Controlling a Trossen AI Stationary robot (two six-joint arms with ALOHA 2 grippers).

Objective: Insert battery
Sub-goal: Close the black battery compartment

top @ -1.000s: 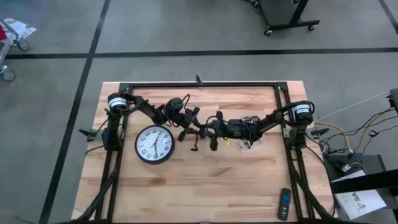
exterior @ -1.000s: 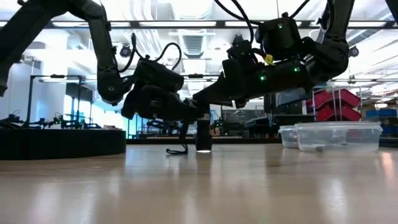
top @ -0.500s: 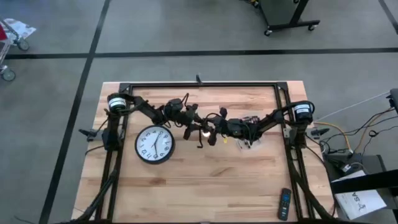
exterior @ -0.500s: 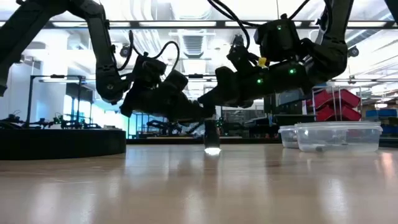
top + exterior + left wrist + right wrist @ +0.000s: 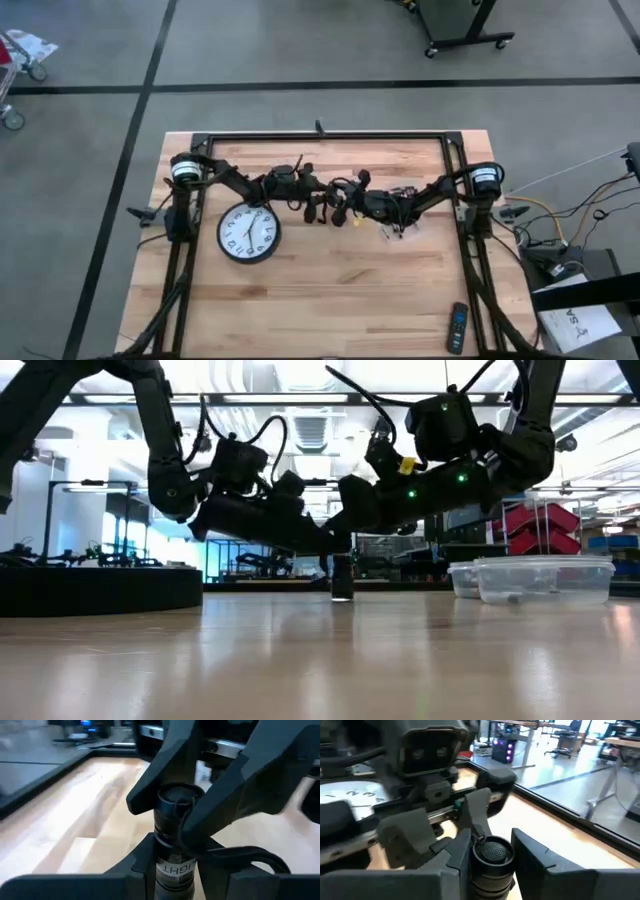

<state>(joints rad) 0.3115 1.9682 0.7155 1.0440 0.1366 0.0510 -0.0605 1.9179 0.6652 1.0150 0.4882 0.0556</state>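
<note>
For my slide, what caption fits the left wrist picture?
Both grippers, left and right, clamp a small black flashlight above the wooden table.

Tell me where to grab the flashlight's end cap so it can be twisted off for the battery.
Grip the round end cap across its sides, coming down from above. The flashlight stands upright and the left gripper clamps its lower barrel. The right gripper already flanks the cap.
</note>
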